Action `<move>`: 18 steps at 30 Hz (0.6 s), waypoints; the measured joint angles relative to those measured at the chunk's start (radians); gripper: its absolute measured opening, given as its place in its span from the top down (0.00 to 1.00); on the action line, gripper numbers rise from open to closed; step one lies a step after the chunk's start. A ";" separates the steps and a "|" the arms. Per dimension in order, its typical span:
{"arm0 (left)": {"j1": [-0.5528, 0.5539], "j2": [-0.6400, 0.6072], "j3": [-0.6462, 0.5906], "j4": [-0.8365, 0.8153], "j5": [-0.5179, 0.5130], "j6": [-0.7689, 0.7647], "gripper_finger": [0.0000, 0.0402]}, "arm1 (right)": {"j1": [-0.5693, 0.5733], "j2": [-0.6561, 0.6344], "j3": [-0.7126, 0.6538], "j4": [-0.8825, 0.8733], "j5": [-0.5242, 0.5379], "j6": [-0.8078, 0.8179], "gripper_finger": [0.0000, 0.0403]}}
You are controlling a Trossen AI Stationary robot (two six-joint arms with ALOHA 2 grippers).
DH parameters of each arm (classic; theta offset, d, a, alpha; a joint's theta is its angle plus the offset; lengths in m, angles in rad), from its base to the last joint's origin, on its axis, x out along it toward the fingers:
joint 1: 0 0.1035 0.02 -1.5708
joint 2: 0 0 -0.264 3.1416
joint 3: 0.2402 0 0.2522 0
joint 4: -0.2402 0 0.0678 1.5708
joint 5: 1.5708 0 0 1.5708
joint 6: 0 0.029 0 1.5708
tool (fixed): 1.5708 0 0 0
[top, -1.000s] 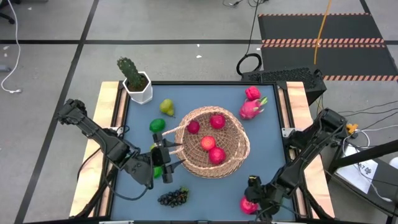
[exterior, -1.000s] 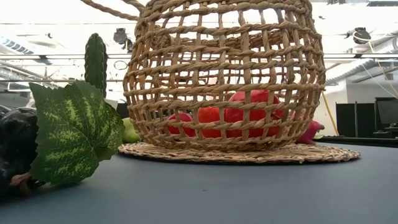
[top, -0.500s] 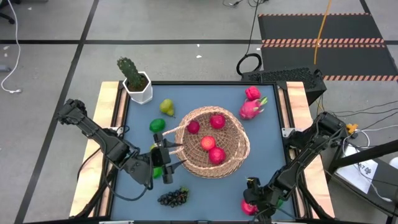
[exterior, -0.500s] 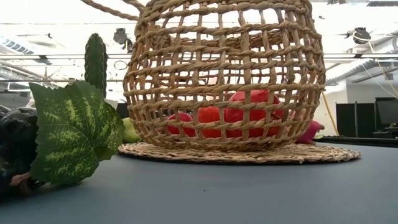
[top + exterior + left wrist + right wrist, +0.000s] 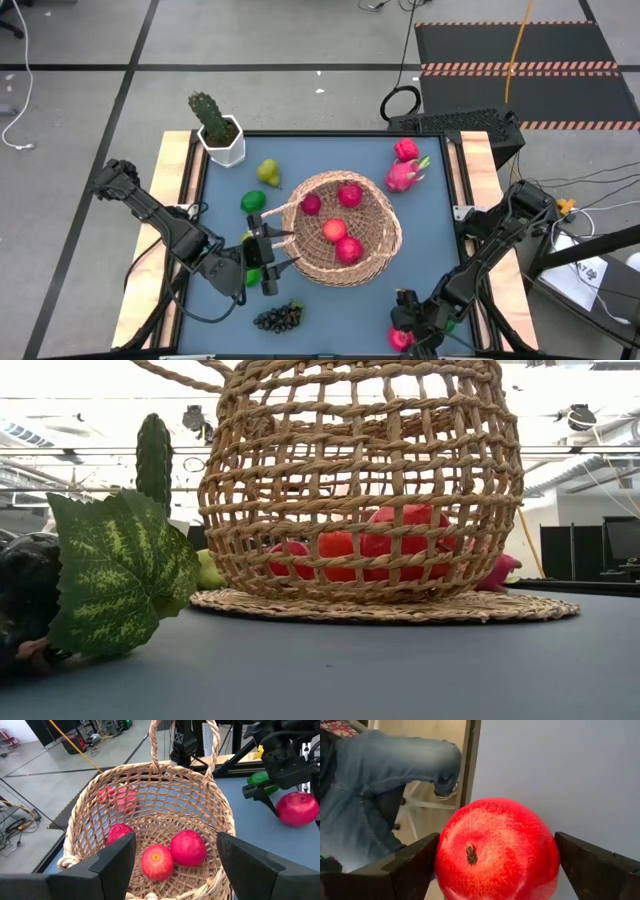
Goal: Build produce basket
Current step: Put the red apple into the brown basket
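Straddling a red apple (image 5: 497,851), the right tool (image 5: 408,331) gapes; left tool (image 5: 268,259) likewise open.

One basket (image 5: 345,228), four apples (image 5: 334,229) inside, one cactus (image 5: 211,117), one dragon fruit (image 5: 403,175).

Rough woven wicker basket (image 5: 345,228); matt blue table (image 5: 430,230); smooth speckled apple (image 5: 497,851)

grey floor (image 5: 300,40), hazard-striped mat (image 5: 520,68)
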 joint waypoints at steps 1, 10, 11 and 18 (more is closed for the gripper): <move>0.000 0.000 0.000 0.000 0.001 0.000 0.32 | -0.002 -0.003 0.000 0.005 0.001 0.000 0.07; 0.000 0.000 0.000 0.004 0.000 0.004 0.32 | -0.044 -0.079 0.000 0.065 0.060 -0.074 0.07; 0.000 0.000 0.000 0.005 0.001 0.012 0.32 | -0.049 -0.088 0.000 0.079 0.073 -0.088 0.07; 0.000 0.000 0.000 0.006 0.000 0.043 0.32 | -0.066 -0.145 0.000 0.213 0.181 -0.234 0.07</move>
